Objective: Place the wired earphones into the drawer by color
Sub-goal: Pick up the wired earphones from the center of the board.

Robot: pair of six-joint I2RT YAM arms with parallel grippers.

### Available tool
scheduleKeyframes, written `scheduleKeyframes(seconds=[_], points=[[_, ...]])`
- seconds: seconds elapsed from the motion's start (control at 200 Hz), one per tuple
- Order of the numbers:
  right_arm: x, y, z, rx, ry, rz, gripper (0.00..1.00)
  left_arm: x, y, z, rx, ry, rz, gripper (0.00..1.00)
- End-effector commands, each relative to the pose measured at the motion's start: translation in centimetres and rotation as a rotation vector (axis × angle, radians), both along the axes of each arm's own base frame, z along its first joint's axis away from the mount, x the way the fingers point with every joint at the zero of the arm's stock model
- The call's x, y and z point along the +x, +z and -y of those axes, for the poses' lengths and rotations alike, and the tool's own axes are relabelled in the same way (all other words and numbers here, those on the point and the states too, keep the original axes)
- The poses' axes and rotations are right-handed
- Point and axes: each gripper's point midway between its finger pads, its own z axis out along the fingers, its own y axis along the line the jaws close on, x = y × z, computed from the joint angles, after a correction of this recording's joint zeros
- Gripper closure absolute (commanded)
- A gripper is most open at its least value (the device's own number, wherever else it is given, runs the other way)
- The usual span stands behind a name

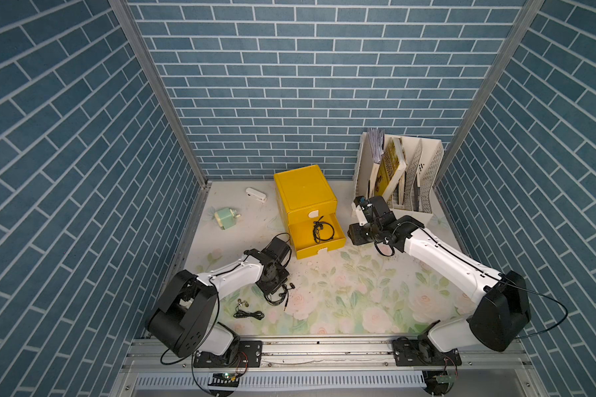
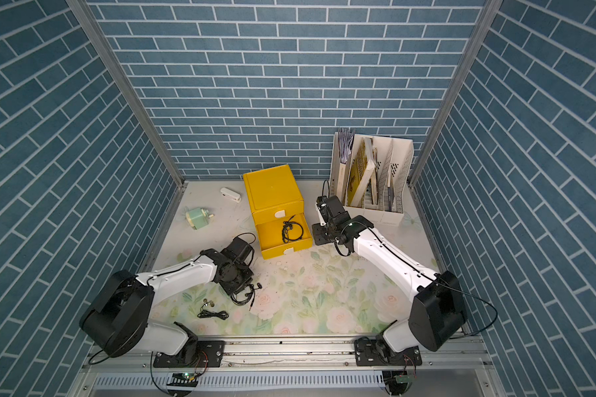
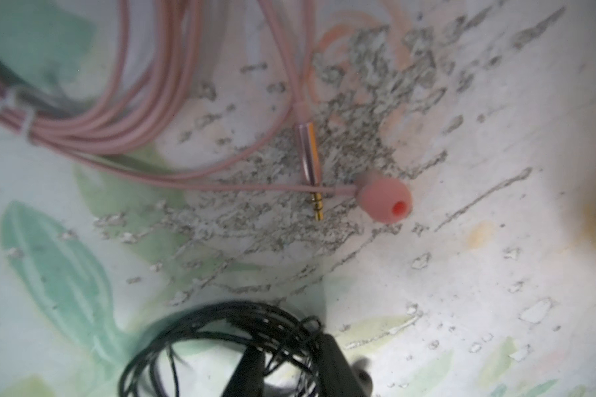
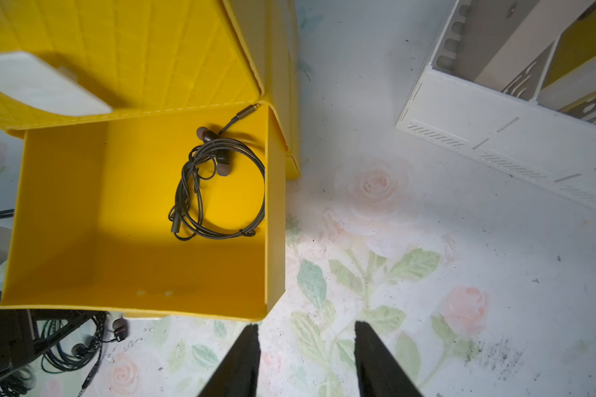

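black earphones (image 3: 217, 309) lie at the left gripper (image 3: 289, 350), its closure unclear; right gripper (image 4: 307, 343) stands apart, empty.

A yellow cabinet (image 2: 272, 192) stands at the back of the flowered worktop (image 2: 324, 295). Its bottom drawer (image 2: 268, 234) is pulled out, and the drawer above it, with a white tab (image 2: 280, 213), is shut. One black earphone coil (image 2: 291, 232) lies in the open drawer. The left hand (image 2: 236, 288) is down at a second black coil (image 2: 245, 296) near the front; its fingers are hidden. A third coil (image 2: 214, 313) lies just beside. The right hand (image 2: 319, 235) hangs right of the open drawer, apart from it. A white rack (image 2: 375, 214) stands back right. A green sharpener (image 2: 196, 217) and a small white gadget (image 2: 230, 195) sit back left.
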Motion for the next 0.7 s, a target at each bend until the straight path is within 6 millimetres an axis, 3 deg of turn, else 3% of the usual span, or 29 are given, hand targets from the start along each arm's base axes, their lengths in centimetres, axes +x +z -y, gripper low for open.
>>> scheduleKeyframes(seconds=[0.0, 0.095, 0.215, 0.47, 0.69], points=[[0.3, 1.2, 0.5, -0.008, 0.008, 0.057, 0.52, -1.3, -1.1, -1.4, 0.065, -0.044, -0.062, 0.78], [0.3, 1.1, 0.5, -0.006, 0.009, 0.062, 0.52, -1.4, -1.1, -1.4, 0.067, -0.062, -0.06, 0.91], [0.2, 0.9, 0.4, -0.004, 0.014, 0.056, 0.53, -1.3, -0.8, -1.5, 0.074, -0.072, -0.053, 1.0], [0.1, 1.0, 0.3, 0.007, 0.017, 0.056, 0.53, -0.6, 0.6, -1.6, 0.084, -0.102, -0.004, 1.0], [0.0, 1.2, 0.4, 0.012, 0.014, 0.059, 0.53, 0.8, 4.9, -1.9, 0.084, -0.115, 0.13, 1.0]])
